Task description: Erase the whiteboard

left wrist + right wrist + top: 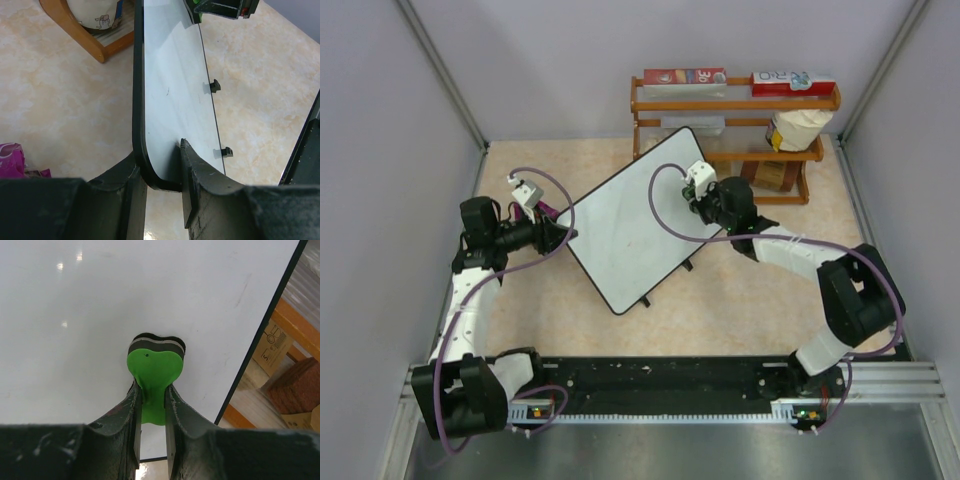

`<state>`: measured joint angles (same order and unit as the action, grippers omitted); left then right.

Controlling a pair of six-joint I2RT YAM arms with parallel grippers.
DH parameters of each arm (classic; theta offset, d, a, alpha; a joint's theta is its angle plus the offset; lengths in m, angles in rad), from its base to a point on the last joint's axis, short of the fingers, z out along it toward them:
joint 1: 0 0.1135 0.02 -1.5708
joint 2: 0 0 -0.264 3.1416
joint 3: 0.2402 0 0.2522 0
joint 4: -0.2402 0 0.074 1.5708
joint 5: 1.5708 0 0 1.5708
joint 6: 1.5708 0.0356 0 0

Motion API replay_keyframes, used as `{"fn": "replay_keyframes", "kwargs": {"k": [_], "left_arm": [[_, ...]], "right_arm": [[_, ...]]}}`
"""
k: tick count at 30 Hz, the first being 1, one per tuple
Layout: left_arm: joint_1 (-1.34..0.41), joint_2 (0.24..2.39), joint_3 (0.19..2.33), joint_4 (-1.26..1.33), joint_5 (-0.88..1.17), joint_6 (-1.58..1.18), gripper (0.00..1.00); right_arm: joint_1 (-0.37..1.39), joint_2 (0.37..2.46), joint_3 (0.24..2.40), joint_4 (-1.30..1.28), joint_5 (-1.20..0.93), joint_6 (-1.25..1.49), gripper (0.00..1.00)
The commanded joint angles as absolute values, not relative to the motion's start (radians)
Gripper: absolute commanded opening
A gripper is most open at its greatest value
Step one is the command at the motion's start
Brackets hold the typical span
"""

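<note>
The whiteboard point(635, 225) lies tilted in the middle of the table, white and glossy with a thin black frame; I see no writing on it. My left gripper point(563, 238) is shut on the board's left corner, one finger on each face of the board point(170, 100). My right gripper point(704, 200) is shut on a green eraser point(152, 367) whose dark felt pad presses on the board's surface point(75, 315) near its right edge. The eraser also shows at the top of the left wrist view point(196, 11).
A wooden shelf rack point(735, 100) stands behind the board with boxes on top, a white bag point(798, 128) and a brown box point(775, 175). Two small black feet point(215, 86) stick out from the board's edge. A purple wrapper point(11, 157) lies at the left.
</note>
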<state>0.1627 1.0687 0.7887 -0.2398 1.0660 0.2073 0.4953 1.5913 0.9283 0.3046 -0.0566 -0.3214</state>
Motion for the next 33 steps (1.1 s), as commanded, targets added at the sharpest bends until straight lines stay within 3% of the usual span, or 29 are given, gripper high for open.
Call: {"fn": "replay_keyframes", "kwargs": {"k": [1, 20, 33], "left_arm": [[0.143, 1.057, 0.762, -0.242, 1.06, 0.356, 0.0], [0.143, 1.054, 0.761, -0.242, 1.057, 0.362, 0.0], [0.143, 1.049, 0.762, -0.242, 1.055, 0.357, 0.0]], "right_arm": [[0.566, 1.546, 0.905, 0.299, -0.066, -0.319, 0.0], [0.945, 1.614, 0.959, 0.256, 0.029, -0.288, 0.0], [1.084, 1.646, 1.005, 0.219, 0.037, -0.282, 0.0]]}}
